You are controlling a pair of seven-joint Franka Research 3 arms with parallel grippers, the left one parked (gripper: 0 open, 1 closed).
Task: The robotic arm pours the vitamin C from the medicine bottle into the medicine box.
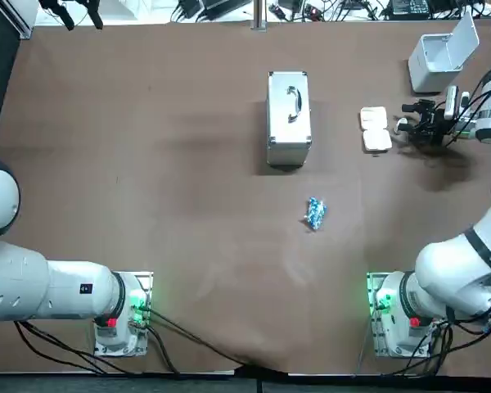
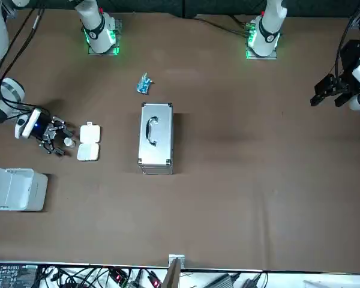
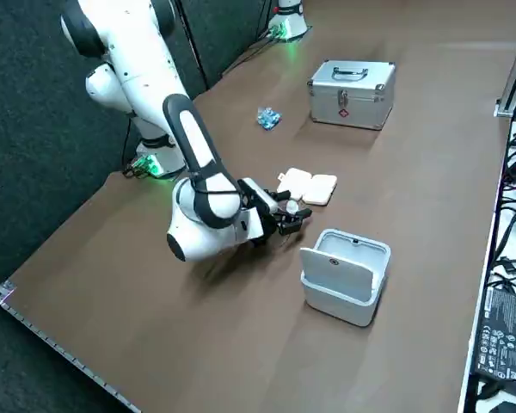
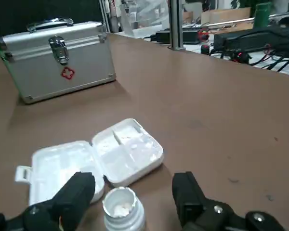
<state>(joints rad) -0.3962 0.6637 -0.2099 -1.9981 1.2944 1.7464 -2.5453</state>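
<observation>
Straddling one uncapped medicine bottle: right pincer, low over the counter, fingers spread, gap visible on one side. Standing upright, white contents inside, just beside one open white medicine box. Also noted: one silver case, one blue packet, one open white bin.

medicine box just beyond end effector, bin beside
</observation>
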